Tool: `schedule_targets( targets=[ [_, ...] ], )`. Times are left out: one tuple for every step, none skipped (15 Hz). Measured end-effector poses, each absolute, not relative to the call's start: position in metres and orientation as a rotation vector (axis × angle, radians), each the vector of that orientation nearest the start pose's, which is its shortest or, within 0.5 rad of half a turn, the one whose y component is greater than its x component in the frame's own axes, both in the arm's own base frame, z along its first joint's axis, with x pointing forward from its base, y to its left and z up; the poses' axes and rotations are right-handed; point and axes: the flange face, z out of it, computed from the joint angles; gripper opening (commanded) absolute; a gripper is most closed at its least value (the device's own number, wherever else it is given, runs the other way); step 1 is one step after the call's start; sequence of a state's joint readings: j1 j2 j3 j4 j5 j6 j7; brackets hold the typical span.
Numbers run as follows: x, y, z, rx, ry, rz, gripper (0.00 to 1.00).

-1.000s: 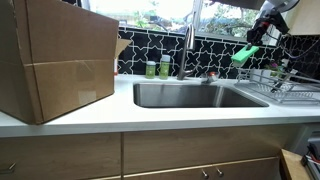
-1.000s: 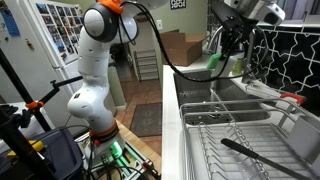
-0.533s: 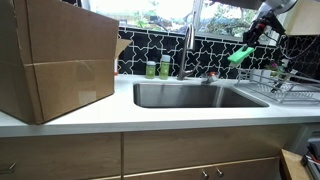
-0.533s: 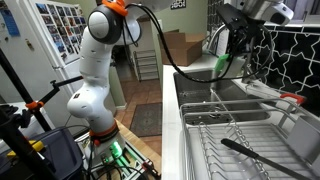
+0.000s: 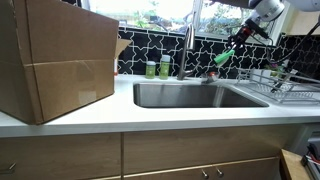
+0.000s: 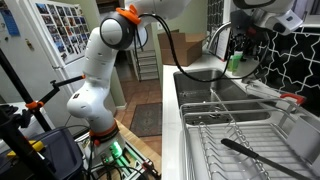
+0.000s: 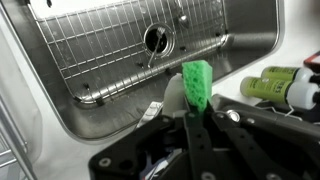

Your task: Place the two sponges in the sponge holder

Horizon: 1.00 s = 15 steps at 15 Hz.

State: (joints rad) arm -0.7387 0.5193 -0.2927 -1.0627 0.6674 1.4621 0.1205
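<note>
One sponge (image 5: 222, 57), clamped in the tool (image 5: 229, 51), has moved from over the dish rack (image 5: 287, 88) toward the faucet (image 5: 187, 48).

Sponge (image 7: 197, 85): we lose its upper end inside the claw (image 7: 196, 113).
Sponge holder (image 5: 211, 74): too small for us to make out.
Cardboard box (image 5: 55, 60): cut by the left edge.

The arm (image 6: 98, 62) is white, made of thick rounded segments, with an orange ring (image 6: 127, 13) at one joint. A black cable (image 6: 178, 68) runs loosely beside it. The gripper (image 7: 193, 112) is black, with angular matte links.
</note>
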Motion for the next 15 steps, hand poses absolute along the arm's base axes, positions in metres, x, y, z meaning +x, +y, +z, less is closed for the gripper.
schedule_targets(
  targets=[
    [0.469,-0.520,0.547,-2.213,1.415,-0.192,0.06],
    [0.478,-0.523,0.542,-2.182,1.471,-0.203,0.06],
    [0.485,-0.526,0.536,-2.152,1.518,-0.205,0.06],
    [0.492,-0.528,0.530,-2.127,1.559,-0.197,0.06],
    [0.497,-0.529,0.523,-2.105,1.594,-0.184,0.06],
    [0.502,-0.531,0.517,-2.085,1.625,-0.170,0.06],
    [0.507,-0.533,0.511,-2.068,1.653,-0.159,0.06],
    [0.510,-0.535,0.506,-2.057,1.675,-0.151,0.06],
    [0.513,-0.537,0.501,-2.049,1.696,-0.144,0.06],
    [0.515,-0.540,0.497,-2.040,1.714,-0.139,0.06],
    [0.516,-0.542,0.493,-2.033,1.729,-0.137,0.06],
    [0.517,-0.545,0.491,-2.032,1.739,-0.139,0.06],
    [0.516,-0.548,0.488,-2.035,1.749,-0.136,0.06],
    [0.514,-0.551,0.486,-2.043,1.759,-0.134,0.06],
    [0.512,-0.555,0.484,-2.049,1.768,-0.132,0.06]
  ],
)
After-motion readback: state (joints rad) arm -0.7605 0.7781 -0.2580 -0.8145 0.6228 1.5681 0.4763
